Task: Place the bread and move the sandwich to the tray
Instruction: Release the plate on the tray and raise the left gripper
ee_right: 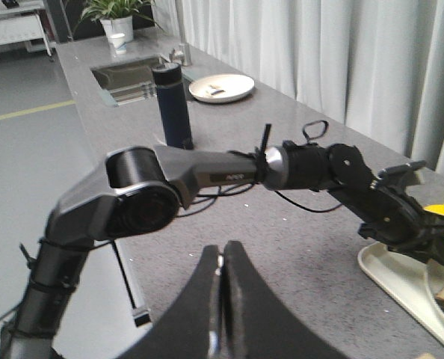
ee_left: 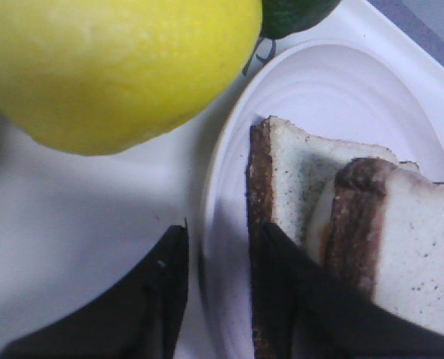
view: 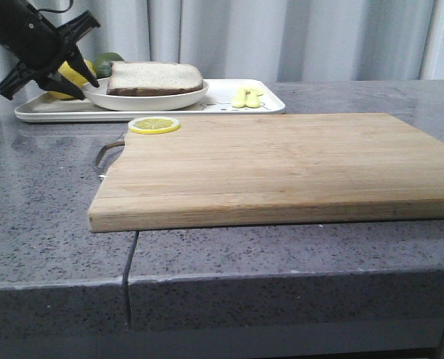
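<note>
The sandwich [view: 155, 77] lies in the round white plate [view: 143, 99], which rests on the white tray [view: 222, 101] at the back left. In the left wrist view two crusted slices [ee_left: 424, 247] overlap, with a pale layer between them. My left gripper [view: 87, 88] is at the plate's left rim. Its jaws [ee_left: 226, 232] are open and straddle the rim [ee_left: 229, 149], one finger outside on the tray, the other over the lower slice's crust. My right gripper [ee_right: 222, 250] is shut and empty above the counter, out of the front view.
A lemon [view: 72, 75] and a lime [view: 108, 60] sit on the tray just behind my left gripper. A yellow item [view: 247, 97] lies on the tray's right part. A wooden cutting board [view: 282, 164] with a lemon slice [view: 155, 125] fills the near counter. A dark bottle [ee_right: 173, 105] stands further along.
</note>
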Controlling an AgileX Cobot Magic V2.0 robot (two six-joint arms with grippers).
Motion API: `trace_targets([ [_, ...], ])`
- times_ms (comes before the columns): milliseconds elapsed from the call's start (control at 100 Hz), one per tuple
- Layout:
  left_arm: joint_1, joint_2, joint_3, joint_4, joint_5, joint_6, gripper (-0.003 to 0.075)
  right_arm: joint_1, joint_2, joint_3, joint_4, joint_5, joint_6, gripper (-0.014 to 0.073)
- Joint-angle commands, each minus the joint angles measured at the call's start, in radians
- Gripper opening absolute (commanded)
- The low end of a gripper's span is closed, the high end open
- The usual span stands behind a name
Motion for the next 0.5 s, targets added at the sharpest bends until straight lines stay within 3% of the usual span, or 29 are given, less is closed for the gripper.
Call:
trace_targets([
  [0, 0.018, -0.104, -0.038, -0.038, -0.022, -0.006, 0.0239, -0.003, -0.041, -0.018, -0.034, -0.046, -0.013, -0.0060],
  [80, 0.030, -0.144, -0.038, -0.033, -0.009, 0.001, 0.0197, -0.003, -0.066, 0.014, -0.105, -0.059, -0.013, -0.0060],
  [260, 0.037, -0.255, -0.038, -0.029, 0.025, 0.082, -0.0022, -0.003, -0.165, 0.157, -0.230, -0.167, -0.013, -0.0060],
  [490, 0.035, -0.401, -0.005, -0.001, 0.053, 0.117, -0.0020, -0.003, -0.322, 0.388, -0.255, -0.342, -0.013, -0.0060],
])
